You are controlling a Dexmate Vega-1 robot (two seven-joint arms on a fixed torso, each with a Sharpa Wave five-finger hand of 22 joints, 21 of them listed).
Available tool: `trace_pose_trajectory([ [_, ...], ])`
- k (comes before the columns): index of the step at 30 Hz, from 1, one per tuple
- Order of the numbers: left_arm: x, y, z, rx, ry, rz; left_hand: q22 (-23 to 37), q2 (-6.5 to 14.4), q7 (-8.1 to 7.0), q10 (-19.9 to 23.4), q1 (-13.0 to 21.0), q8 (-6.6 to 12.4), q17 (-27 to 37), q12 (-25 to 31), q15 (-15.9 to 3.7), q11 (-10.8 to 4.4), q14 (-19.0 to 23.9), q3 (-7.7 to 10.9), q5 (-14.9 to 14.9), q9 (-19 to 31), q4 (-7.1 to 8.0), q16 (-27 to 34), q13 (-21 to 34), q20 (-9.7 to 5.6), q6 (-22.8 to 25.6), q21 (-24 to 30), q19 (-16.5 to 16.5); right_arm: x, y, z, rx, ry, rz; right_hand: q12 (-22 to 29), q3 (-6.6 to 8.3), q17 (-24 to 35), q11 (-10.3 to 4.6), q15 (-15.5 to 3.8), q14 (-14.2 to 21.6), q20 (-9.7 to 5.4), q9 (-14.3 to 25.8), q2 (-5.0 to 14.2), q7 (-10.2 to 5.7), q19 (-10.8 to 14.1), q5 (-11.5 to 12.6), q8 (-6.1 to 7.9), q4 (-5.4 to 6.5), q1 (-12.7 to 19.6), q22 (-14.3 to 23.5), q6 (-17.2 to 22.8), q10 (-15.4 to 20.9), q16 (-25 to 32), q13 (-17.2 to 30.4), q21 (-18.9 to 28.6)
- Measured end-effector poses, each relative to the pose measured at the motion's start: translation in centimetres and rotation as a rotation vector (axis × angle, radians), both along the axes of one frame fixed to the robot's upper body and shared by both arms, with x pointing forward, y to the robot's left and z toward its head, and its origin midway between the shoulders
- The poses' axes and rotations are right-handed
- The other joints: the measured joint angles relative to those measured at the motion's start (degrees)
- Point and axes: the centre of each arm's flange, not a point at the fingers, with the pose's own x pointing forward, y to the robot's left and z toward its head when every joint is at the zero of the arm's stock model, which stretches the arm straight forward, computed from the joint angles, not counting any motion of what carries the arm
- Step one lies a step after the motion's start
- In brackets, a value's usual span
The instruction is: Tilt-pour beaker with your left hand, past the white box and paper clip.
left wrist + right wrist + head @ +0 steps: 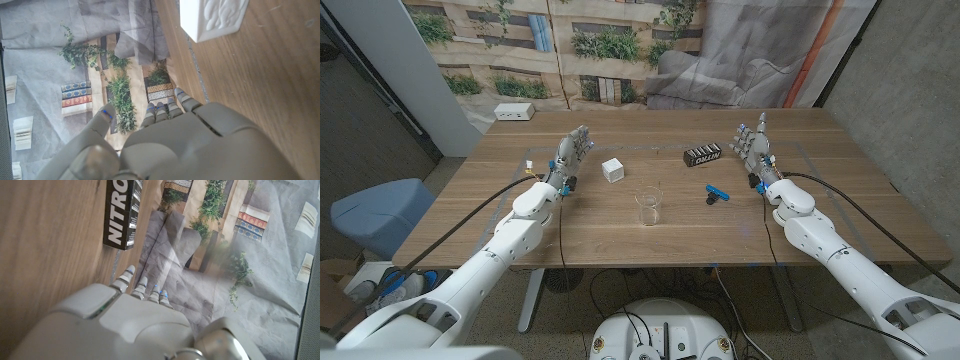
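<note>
A clear glass beaker [648, 206] stands upright near the middle of the wooden table [620, 235]. Behind it and to its left sits a small white box [613, 170], whose embossed side also shows close up in the left wrist view [214, 17]. A blue paper clip [717, 194] lies to the beaker's right. My left hand [570, 158] is held edge-on above the table, left of the white box, fingers apart and straight, holding nothing. My right hand [756, 150] is held the same way at the right, empty, just beyond the blue clip.
A black box lettered NITRO [701, 155] lies between the white box and my right hand, also seen in the right wrist view [121, 212]. A white power strip [514, 112] sits at the far left corner. Cables run along both arms.
</note>
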Motion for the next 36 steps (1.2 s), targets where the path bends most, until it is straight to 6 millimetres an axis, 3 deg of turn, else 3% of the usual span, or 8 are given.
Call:
trace_pose_trajectory([
  [11, 0.1, 0.6, 0.1, 0.017, 0.0, 0.002, 0.0, 0.22, 0.2, 0.0, 0.22, 0.0, 0.0, 0.0, 0.0, 0.0, 0.0, 0.21, 0.0, -0.01, -0.27, 0.0, 0.0, 0.0, 0.2, 0.0, 0.0, 0.0, 0.0, 0.0, 0.0, 0.0, 0.0, 0.0, -0.14, 0.0, 0.0, 0.0, 0.0, -0.01, 0.24, 0.05, 0.0, 0.0, 0.0, 0.0, -0.15, -0.04, -0.01, 0.0, 0.0, 0.0, 0.01, 0.0],
  [20, -0.6, 1.6, -0.4, 0.041, 0.003, 0.023, -0.01, 0.45, 0.2, 0.0, 0.46, 0.0, -0.01, 0.22, -0.22, 0.0, -0.18, 0.22, 0.0, -0.01, -1.72, 0.0, 0.0, 0.22, 0.2, 0.0, 0.22, 0.0, 0.0, 0.0, 0.0, 0.0, 0.0, 0.0, -0.14, 0.0, 0.0, 0.0, 0.01, -0.01, 0.23, 0.04, 0.0, 0.0, 0.0, 0.0, -0.14, -0.05, -0.01, 0.0, 0.01, 0.0, 0.01, 0.0],
  [34, -2.2, 2.0, -1.6, 0.07, 0.008, 0.04, -0.16, 2.18, -1.24, 1.16, 4.31, 0.43, -0.01, 0.44, -1.34, -1.15, 0.53, 1.17, 0.0, -0.02, -8.82, 0.21, -0.01, 0.3, 1.64, 0.0, 0.93, 0.0, 0.0, 0.0, 0.0, 0.0, 0.0, 0.0, -0.14, -0.01, 0.01, 0.0, 0.01, -0.02, 0.23, 0.04, 0.0, 0.0, 0.0, 0.0, -0.14, -0.04, -0.02, 0.01, 0.01, 0.0, 0.0, 0.0],
  [36, -2.4, 2.0, -1.7, 0.074, 0.009, 0.041, -0.16, 1.7, -1.44, 1.24, 4.79, 0.44, -0.02, 0.44, -1.34, -1.23, 0.53, 1.22, 0.0, -0.02, -9.66, 0.21, -0.01, 0.09, 1.84, 0.0, 1.15, 0.0, 0.0, 0.0, 0.0, 0.0, 0.0, 0.0, -0.14, -0.01, 0.01, 0.0, 0.01, -0.02, 0.23, 0.04, 0.0, 0.0, -0.01, 0.0, -0.14, -0.04, -0.02, 0.01, 0.01, 0.0, -0.01, 0.0],
])
